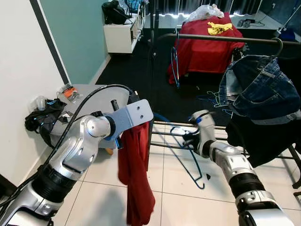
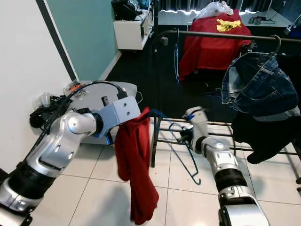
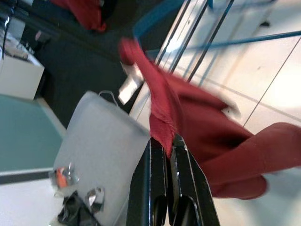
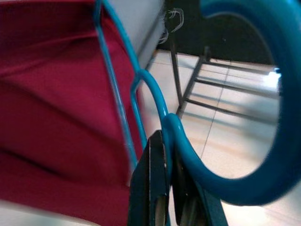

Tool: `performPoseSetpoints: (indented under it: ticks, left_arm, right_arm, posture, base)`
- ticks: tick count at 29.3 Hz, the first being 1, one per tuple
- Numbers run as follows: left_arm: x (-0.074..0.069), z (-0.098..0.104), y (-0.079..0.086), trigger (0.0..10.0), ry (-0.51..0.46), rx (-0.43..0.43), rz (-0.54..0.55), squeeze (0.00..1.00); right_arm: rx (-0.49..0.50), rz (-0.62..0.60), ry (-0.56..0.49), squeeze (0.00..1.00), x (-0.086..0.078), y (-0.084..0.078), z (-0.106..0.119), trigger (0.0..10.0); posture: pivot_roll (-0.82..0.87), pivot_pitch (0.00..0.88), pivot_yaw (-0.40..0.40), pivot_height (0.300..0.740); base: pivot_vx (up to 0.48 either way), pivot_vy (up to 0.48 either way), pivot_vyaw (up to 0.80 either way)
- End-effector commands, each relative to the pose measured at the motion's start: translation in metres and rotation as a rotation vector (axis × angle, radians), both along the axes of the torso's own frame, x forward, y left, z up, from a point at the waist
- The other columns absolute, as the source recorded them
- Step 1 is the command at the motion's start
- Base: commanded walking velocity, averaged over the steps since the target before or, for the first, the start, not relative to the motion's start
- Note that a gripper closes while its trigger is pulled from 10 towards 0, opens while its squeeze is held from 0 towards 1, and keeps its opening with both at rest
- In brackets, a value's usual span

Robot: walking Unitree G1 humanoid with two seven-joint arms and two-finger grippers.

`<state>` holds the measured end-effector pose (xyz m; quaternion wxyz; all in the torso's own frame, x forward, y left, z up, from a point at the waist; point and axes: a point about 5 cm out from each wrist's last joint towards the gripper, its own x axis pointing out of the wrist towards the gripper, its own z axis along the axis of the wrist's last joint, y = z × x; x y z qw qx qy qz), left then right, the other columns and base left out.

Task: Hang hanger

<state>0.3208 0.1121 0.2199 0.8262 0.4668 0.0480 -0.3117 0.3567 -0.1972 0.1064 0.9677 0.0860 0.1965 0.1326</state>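
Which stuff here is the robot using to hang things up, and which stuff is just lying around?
For the job:
- blue hanger, pinched by the right gripper
- red garment, pinched by the left gripper
- clothes rail

Just lying about:
- jeans already on the rail
- red-covered bed with a yellow cloth
- black bundle by the wall
- white cabinet

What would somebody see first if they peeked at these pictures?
First, the long red garment dangling in the middle, pinched shut in the left gripper above the white tiled floor. Next to it, the right gripper clamps a blue hanger by its hook, with part of the hanger right beside the red cloth. Behind on the right, denim jeans hang from a black clothes rack.
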Motion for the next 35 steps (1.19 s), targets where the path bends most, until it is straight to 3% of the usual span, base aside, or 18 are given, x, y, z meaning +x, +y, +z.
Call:
performPoseSetpoints:
  ticks: [1, 2, 3, 6, 8, 10, 11, 21, 23, 25, 26, 27, 28, 29, 30, 31, 33, 35]
  left_arm:
    - [0.001, -0.002, 0.011, 10.0, -0.015, 0.025, 0.037, 0.0]
    - [0.001, -0.002, 0.011, 10.0, -0.015, 0.025, 0.037, 0.0]
    - [0.003, -0.006, 0.015, 10.0, -0.021, 0.041, 0.054, 0.0]
    - [0.004, -0.009, 0.018, 10.0, -0.025, 0.05, 0.064, 0.0]
    - [0.007, -0.015, 0.021, 10.0, -0.041, 0.042, 0.086, 0.0]
    - [0.007, -0.015, 0.021, 10.0, -0.041, 0.042, 0.086, 0.0]
    - [0.008, -0.024, 0.021, 10.0, -0.051, 0.019, 0.106, 0.0]
    - [0.008, -0.033, 0.021, 10.0, -0.061, 0.017, 0.122, 0.0]
    - [0.01, -0.033, 0.022, 10.0, -0.072, 0.015, 0.119, 0.0]
    - [0.01, -0.032, 0.023, 10.0, -0.077, 0.014, 0.116, 0.0]
    - [0.011, -0.03, 0.023, 10.0, -0.08, 0.009, 0.111, 0.0]
    - [0.011, -0.03, 0.023, 10.0, -0.08, 0.009, 0.111, 0.0]
    - [0.012, -0.028, 0.023, 10.0, -0.084, 0.004, 0.105, 0.0]
    - [0.012, -0.028, 0.023, 10.0, -0.084, 0.004, 0.105, 0.0]
    - [0.014, -0.025, 0.022, 10.0, -0.089, 0.004, 0.092, 0.0]
    - [0.014, -0.025, 0.022, 10.0, -0.089, 0.004, 0.092, 0.0]
    - [0.017, -0.018, 0.021, 10.0, -0.097, 0.006, 0.07, 0.0]
    - [0.02, -0.01, 0.02, 10.0, -0.089, -0.015, 0.063, 0.0]
  right_arm:
    - [0.183, -0.094, 0.034, 0.0, -0.003, -0.004, -0.005, 10.0]
    - [0.183, -0.094, 0.034, 0.0, -0.003, -0.004, -0.005, 10.0]
    - [0.354, -0.159, 0.055, 0.0, -0.004, -0.004, -0.007, 10.0]
    - [0.489, -0.195, 0.074, 0.0, -0.005, -0.001, -0.008, 10.0]
    - [0.699, -0.203, 0.121, 0.0, -0.008, 0.015, -0.011, 10.0]
    - [0.699, -0.203, 0.121, 0.0, -0.008, 0.015, -0.011, 10.0]
    - [0.843, -0.207, 0.176, 0.0, -0.014, 0.038, -0.01, 10.0]
    - [0.983, -0.219, 0.233, 0.0, -0.022, 0.067, -0.004, 10.0]
    - [0.776, -0.144, 0.206, 0.0, -0.025, 0.062, -0.002, 10.0]
    - [0.415, -0.005, 0.145, 0.0, -0.029, 0.059, -0.001, 10.0]
    - [0.067, 0.119, 0.08, 0.0, -0.031, 0.056, -0.004, 10.0]
    - [0.067, 0.119, 0.08, 0.0, -0.031, 0.056, -0.004, 10.0]
    - [-0.225, 0.227, 0.029, 0.0, -0.034, 0.052, -0.008, 10.0]
    - [-0.225, 0.227, 0.029, 0.0, -0.034, 0.052, -0.008, 10.0]
    - [-0.485, 0.336, -0.073, 0.0, -0.035, 0.045, -0.004, 10.0]
    - [-0.485, 0.336, -0.073, 0.0, -0.035, 0.045, -0.004, 10.0]
    - [-0.629, 0.606, -0.28, 0.0, -0.042, 0.048, 0.017, 10.0]
    - [-0.588, 0.797, -0.298, 0.0, -0.057, 0.045, 0.033, 10.0]
  posture:
    - [0.01, 0.053, 0.038, 0.74]
    - [0.01, 0.053, 0.038, 0.74]
    - [0.01, 0.052, 0.04, 0.74]
    - [0.01, 0.051, 0.04, 0.74]
    - [0.01, 0.048, 0.04, 0.74]
    - [0.01, 0.048, 0.04, 0.74]
    - [0.01, 0.047, 0.043, 0.74]
    - [0.01, 0.044, 0.046, 0.74]
    - [0.01, 0.037, 0.045, 0.74]
    - [0.01, 0.036, 0.045, 0.74]
    - [0.01, 0.037, 0.05, 0.74]
    - [0.01, 0.037, 0.05, 0.74]
    - [0.01, 0.038, 0.052, 0.74]
    - [0.01, 0.038, 0.052, 0.74]
    - [0.01, 0.039, 0.054, 0.74]
    - [0.01, 0.039, 0.054, 0.74]
    - [0.01, 0.043, 0.057, 0.74]
    - [0.0, 0.047, 0.058, 0.74]
  base:
    - [0.0, 0.0, 0.0]
    - [0.0, 0.0, 0.0]
    - [0.0, 0.0, 0.0]
    - [0.0, 0.0, 0.0]
    - [0.0, 0.0, 0.0]
    - [0.0, 0.0, 0.0]
    - [0.0, 0.0, 0.0]
    - [0.0, 0.0, 0.0]
    - [0.0, 0.0, 0.0]
    - [0.0, 0.0, 0.0]
    - [0.0, 0.0, 0.0]
    - [0.0, 0.0, 0.0]
    - [0.0, 0.0, 0.0]
    - [0.0, 0.0, 0.0]
    - [0.0, 0.0, 0.0]
    - [0.0, 0.0, 0.0]
    - [0.0, 0.0, 0.0]
    - [0.0, 0.0, 0.0]
